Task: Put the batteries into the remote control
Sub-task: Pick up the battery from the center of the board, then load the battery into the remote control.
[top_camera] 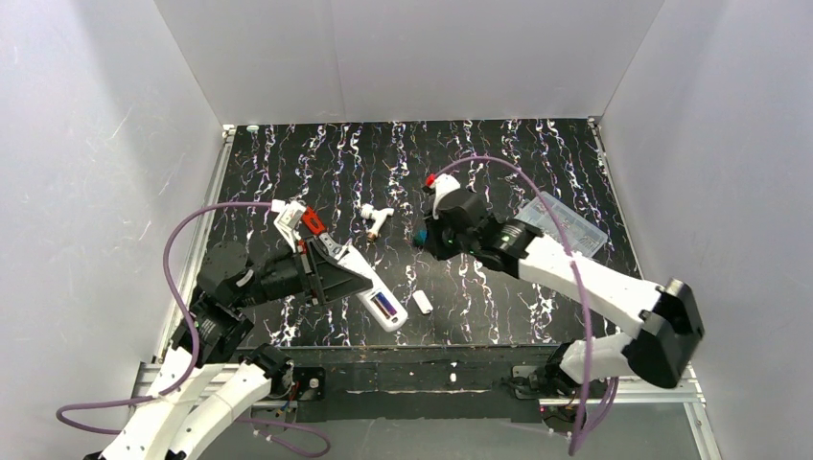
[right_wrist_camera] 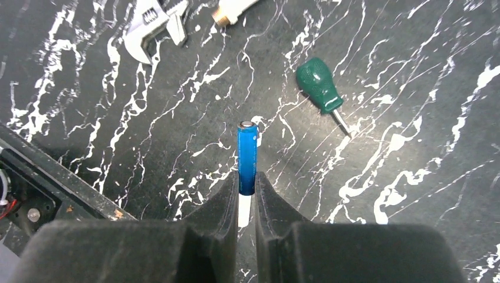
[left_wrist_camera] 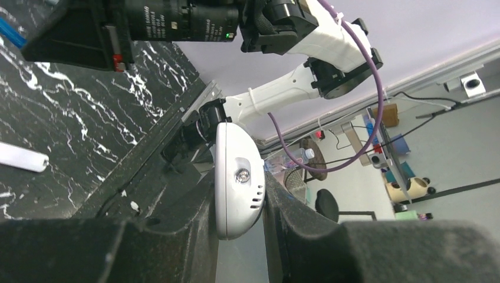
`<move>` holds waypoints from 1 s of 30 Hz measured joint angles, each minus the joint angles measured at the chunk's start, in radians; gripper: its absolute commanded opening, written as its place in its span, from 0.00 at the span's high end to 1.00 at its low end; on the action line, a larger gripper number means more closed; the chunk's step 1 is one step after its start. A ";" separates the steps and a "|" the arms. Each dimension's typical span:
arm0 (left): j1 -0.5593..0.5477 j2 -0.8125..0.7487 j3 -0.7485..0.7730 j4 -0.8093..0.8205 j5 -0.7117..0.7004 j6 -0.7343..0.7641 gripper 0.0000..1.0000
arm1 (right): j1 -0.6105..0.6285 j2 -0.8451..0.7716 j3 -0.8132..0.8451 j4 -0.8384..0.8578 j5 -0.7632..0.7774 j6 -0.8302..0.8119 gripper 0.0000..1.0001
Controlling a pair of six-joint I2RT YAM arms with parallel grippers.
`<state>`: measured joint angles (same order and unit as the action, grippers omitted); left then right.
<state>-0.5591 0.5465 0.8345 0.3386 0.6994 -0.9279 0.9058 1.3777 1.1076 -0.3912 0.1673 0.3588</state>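
Where the battery (right_wrist_camera: 247, 156) hangs, a green screwdriver (right_wrist_camera: 319, 85) lies near.

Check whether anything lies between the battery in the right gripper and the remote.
Nothing visible does. The right gripper holds the battery above the table; the remote control sits in the left gripper, recess up. A small white piece lies beside it, off the path.
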 measured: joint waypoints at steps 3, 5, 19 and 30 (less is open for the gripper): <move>0.000 -0.023 -0.001 0.027 0.015 0.032 1.00 | -0.002 -0.117 -0.048 0.031 0.010 -0.039 0.99; 0.000 -0.026 -0.001 0.040 0.027 0.051 1.00 | -0.003 -0.177 -0.072 0.056 0.008 -0.064 0.99; 0.000 -0.010 0.000 -0.025 0.026 0.182 1.00 | -0.003 -0.628 -0.321 0.331 -0.271 -0.475 0.99; 0.000 0.011 0.000 -0.049 -0.011 0.196 1.00 | -0.003 -0.757 -0.418 0.391 -0.666 -0.750 0.99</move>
<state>-0.5591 0.5575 0.8341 0.2893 0.6884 -0.7322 0.9028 0.6209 0.6891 -0.0006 -0.4984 -0.3916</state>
